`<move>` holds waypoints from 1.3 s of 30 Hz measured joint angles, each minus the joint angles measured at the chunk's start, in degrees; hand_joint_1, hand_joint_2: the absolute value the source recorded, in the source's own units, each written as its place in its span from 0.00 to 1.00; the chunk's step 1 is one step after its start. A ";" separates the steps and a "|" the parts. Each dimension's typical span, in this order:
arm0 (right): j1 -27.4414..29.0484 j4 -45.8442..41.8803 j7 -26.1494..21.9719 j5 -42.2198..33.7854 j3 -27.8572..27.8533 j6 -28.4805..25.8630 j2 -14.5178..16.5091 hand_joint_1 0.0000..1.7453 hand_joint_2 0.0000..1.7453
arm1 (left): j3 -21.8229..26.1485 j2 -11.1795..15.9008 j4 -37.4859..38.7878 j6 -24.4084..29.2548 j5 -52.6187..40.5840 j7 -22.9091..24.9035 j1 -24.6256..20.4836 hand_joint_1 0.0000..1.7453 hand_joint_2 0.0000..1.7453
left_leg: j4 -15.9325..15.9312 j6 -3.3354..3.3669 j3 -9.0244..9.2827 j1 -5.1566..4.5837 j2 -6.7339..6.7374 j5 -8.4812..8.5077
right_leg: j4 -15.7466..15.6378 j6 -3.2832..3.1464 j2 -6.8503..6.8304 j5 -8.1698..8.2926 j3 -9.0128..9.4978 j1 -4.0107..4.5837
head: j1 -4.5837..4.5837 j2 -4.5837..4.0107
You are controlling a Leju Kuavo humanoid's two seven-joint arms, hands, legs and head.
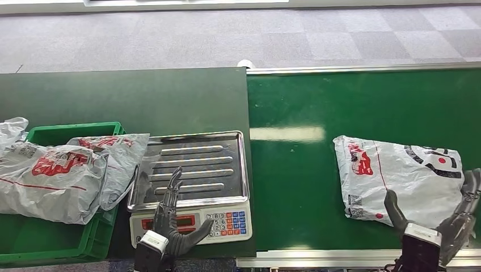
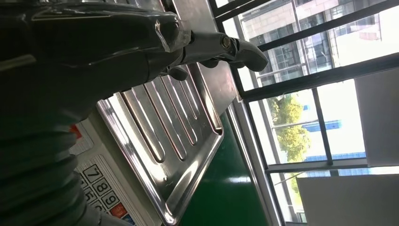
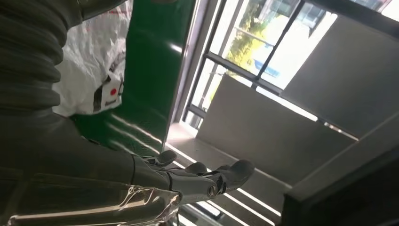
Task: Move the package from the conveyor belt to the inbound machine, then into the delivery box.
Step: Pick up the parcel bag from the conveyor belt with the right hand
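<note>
A white plastic package (image 1: 400, 178) with red and black print lies flat on the green conveyor belt (image 1: 295, 170) at the right; its edge also appears as the package (image 3: 96, 56) in the right wrist view. My right hand (image 1: 448, 221) is open at its near right corner, thumb over the near edge, fingers beside the right edge. The inbound machine is a scale with a bare steel tray (image 1: 193, 167) and keypad (image 1: 230, 222). My left hand (image 1: 173, 224) hovers open over the tray's near edge and display, holding nothing. The tray (image 2: 174, 136) lies under its fingers (image 2: 226, 47).
A green delivery box (image 1: 57, 238) at the left holds two white packages (image 1: 54, 175), with another bag (image 1: 11, 129) at its far left corner. A dark green table (image 1: 125, 96) carries scale and box. The belt's metal rail (image 1: 317, 260) runs along the near edge.
</note>
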 joint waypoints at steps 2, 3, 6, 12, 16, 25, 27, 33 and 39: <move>-0.19 -1.85 -0.72 1.17 -0.68 -3.79 0.02 0.00 1.00 | -0.19 -0.01 0.00 -0.07 -0.01 -0.03 -0.42 0.00 1.00 | 0.00 0.00 0.00 0.00 0.02 0.00 | 0.00 0.00 0.01 0.00 0.01 0.00 | -0.01 0.00; -0.43 -2.54 -0.62 2.07 -0.79 -5.21 0.03 0.00 1.00 | -0.27 -0.01 -0.01 -0.07 -0.01 -0.07 -0.63 0.00 1.00 | -0.01 0.00 0.01 0.00 0.03 0.00 | 0.00 0.00 0.01 0.00 0.02 0.01 | -0.01 0.00; -2.27 -3.32 2.60 7.02 -0.86 -7.88 -0.15 0.00 1.00 | -0.64 0.02 -0.25 0.09 -0.08 -0.21 -0.92 0.00 1.00 | -0.01 0.00 0.04 0.01 0.05 0.00 | 0.00 0.00 0.02 0.00 0.05 0.02 | -0.01 0.00; -9.55 2.11 12.35 15.34 -1.99 -7.78 -3.07 0.00 1.00 | -1.27 0.01 -1.23 -0.16 -1.13 -0.31 -1.18 0.00 1.00 | 0.02 0.04 0.09 -0.01 0.02 0.04 | 0.00 0.08 -0.01 0.05 0.13 -0.01 | 0.02 0.00; -13.87 8.61 16.76 19.06 -3.25 -5.94 -4.94 0.00 1.00 | -1.41 0.01 -1.51 -0.52 -1.37 -0.27 -1.44 0.00 1.00 | 0.03 0.05 0.07 -0.02 0.03 0.04 | 0.00 0.09 0.00 0.07 0.13 -0.02 | -0.01 0.00; -25.83 36.01 33.21 35.94 -5.90 -1.17 -10.23 0.00 1.00 | -1.43 0.39 -2.25 -0.49 -1.21 -0.06 -1.65 0.00 1.00 | 0.05 0.06 0.06 -0.01 -0.06 0.06 | 0.00 0.12 -0.03 0.09 0.12 -0.01 | -0.02 0.00; -27.49 41.12 37.79 40.33 -5.91 1.98 -10.98 0.00 1.00 | -1.44 0.57 -2.42 -0.37 -1.11 0.04 -1.62 0.00 1.00 | 0.05 0.06 0.05 -0.01 -0.08 0.06 | 0.00 0.12 -0.04 0.09 0.11 -0.01 | -0.01 0.00; -29.87 50.25 40.32 42.98 -5.88 4.36 -11.93 0.00 1.00 | -1.48 0.96 -2.62 -0.31 -1.00 0.22 -1.57 0.00 1.00 | 0.04 0.06 0.00 -0.01 -0.11 0.05 | 0.00 0.13 -0.05 0.08 0.08 -0.01 | -0.02 0.00; -30.93 55.49 42.20 44.00 -5.91 11.26 -12.52 0.00 1.00 | -1.73 1.28 -2.68 -0.33 -0.65 0.50 -1.54 0.00 1.00 | 0.05 0.07 0.00 -0.01 -0.11 0.05 | 0.00 0.13 -0.06 0.08 0.07 -0.02 | -0.01 0.00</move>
